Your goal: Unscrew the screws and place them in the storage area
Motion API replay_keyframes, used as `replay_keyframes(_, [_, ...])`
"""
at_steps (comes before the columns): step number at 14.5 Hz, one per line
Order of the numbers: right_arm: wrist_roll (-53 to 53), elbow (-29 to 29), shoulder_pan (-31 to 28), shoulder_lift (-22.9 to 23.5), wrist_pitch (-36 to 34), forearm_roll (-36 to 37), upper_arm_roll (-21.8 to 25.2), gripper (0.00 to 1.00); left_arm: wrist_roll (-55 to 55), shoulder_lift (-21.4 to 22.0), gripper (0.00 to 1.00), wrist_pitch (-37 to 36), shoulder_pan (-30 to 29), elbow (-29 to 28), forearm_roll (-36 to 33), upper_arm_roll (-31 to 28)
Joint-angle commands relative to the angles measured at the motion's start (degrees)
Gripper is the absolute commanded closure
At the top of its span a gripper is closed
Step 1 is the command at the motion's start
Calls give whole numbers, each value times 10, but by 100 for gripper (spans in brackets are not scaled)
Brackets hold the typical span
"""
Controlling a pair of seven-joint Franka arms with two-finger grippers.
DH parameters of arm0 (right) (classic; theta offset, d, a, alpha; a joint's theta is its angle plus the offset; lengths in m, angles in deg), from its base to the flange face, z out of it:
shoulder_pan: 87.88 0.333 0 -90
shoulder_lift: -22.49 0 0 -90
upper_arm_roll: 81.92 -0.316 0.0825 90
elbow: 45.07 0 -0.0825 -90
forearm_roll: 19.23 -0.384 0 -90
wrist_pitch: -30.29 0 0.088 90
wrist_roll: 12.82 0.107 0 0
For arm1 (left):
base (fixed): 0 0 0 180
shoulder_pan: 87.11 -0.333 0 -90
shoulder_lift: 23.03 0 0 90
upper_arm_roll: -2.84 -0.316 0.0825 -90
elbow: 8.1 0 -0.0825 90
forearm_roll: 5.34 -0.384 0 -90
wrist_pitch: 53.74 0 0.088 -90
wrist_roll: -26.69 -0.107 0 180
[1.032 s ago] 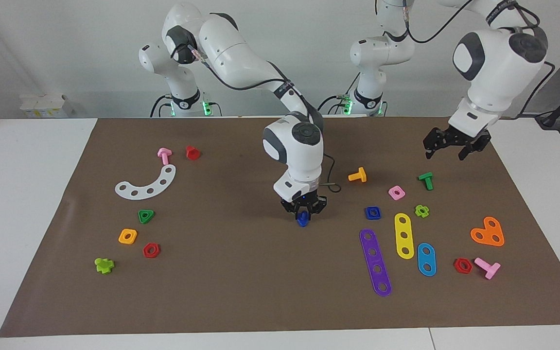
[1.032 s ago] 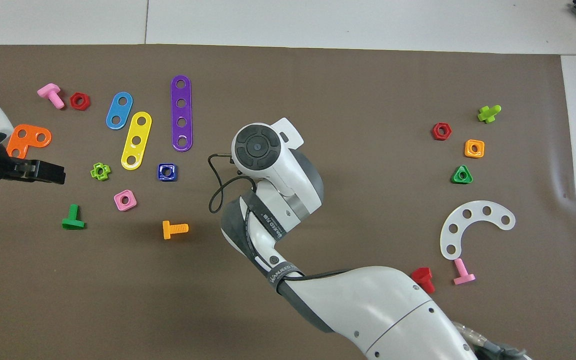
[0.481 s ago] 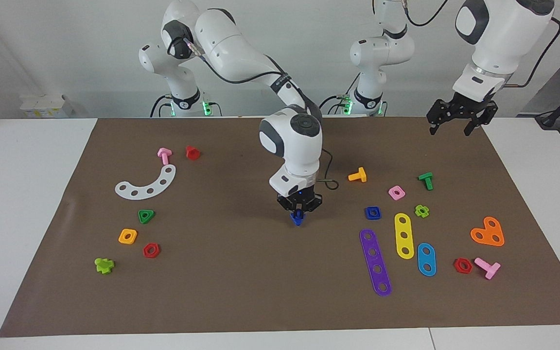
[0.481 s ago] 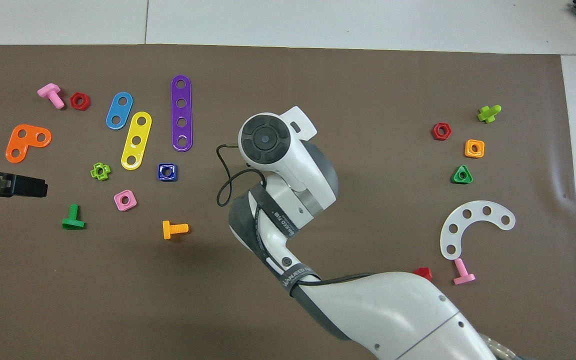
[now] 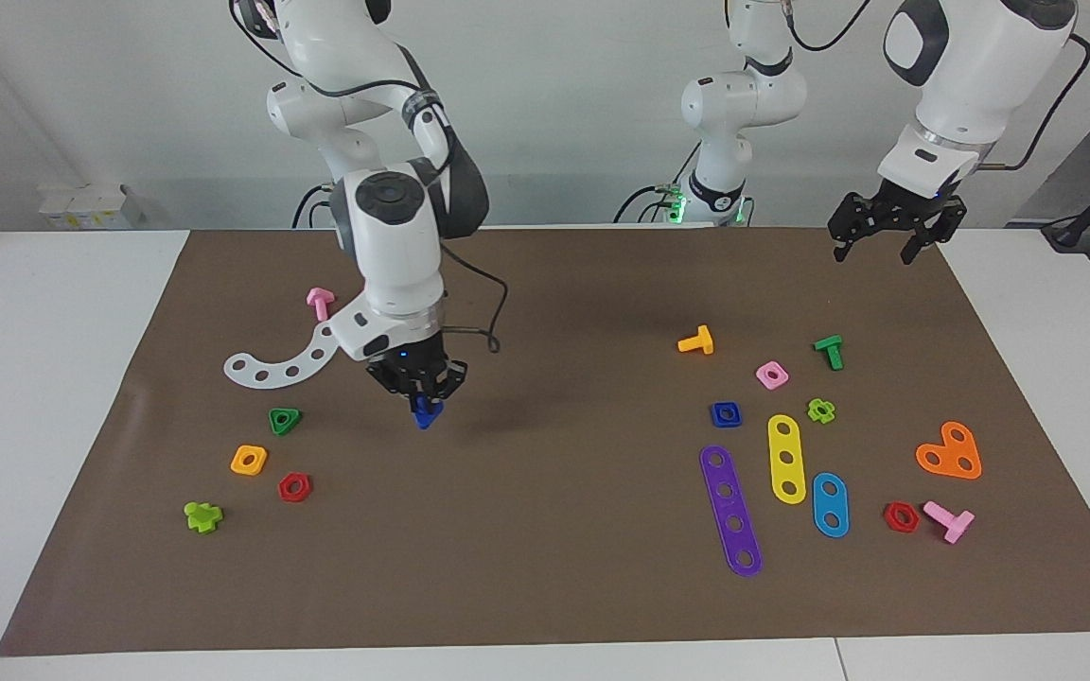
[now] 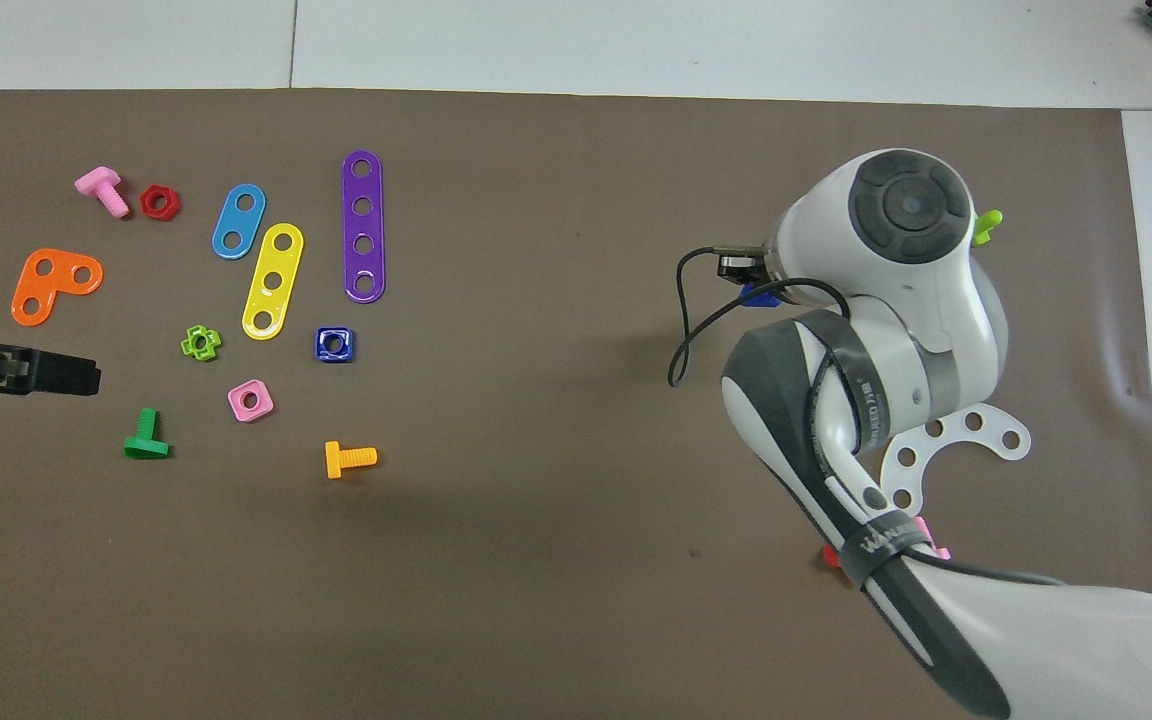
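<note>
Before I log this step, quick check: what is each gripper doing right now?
Right gripper: shut on the blue screw, up over the mat.
Left gripper: open, holding nothing, waiting in the air.

Small dark-blue screw (image 5: 426, 413) pinched head-down in the air, above bare mat beside the storage area (image 5: 266, 492) nuts

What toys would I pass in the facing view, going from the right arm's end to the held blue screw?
Lime bolt, orange square nut, green triangular nut, pink bolt, blue screw in the right gripper.
</note>
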Motion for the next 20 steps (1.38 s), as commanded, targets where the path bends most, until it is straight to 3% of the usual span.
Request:
replay_keyframes(1, [-78, 114, -51, -39, 80, 7, -10, 100, 9, 14, 0, -7, 7, -9, 7, 2])
replay_keyframes(5, [-139, 214, -98, -58, 195, 7, -10, 100, 22, 14, 0, -5, 7, -9, 7, 3])
replay_keyframes(17, [-170, 234, -126, -36, 267, 7, -10, 100, 22, 14, 0, 5, 7, -10, 7, 3])
replay_keyframes(18, [-169, 235, -126, -33, 278, 5, -11, 72, 22, 14, 0, 6, 7, -10, 7, 3])
replay_keyframes(19, [-164, 234, -126, -33, 276, 4, -11, 1, 22, 14, 0, 6, 7, -9, 7, 3])
replay_keyframes(20, [-160, 229, -125, -33, 271, 4, -10, 0, 22, 14, 0, 6, 7, -9, 7, 3])
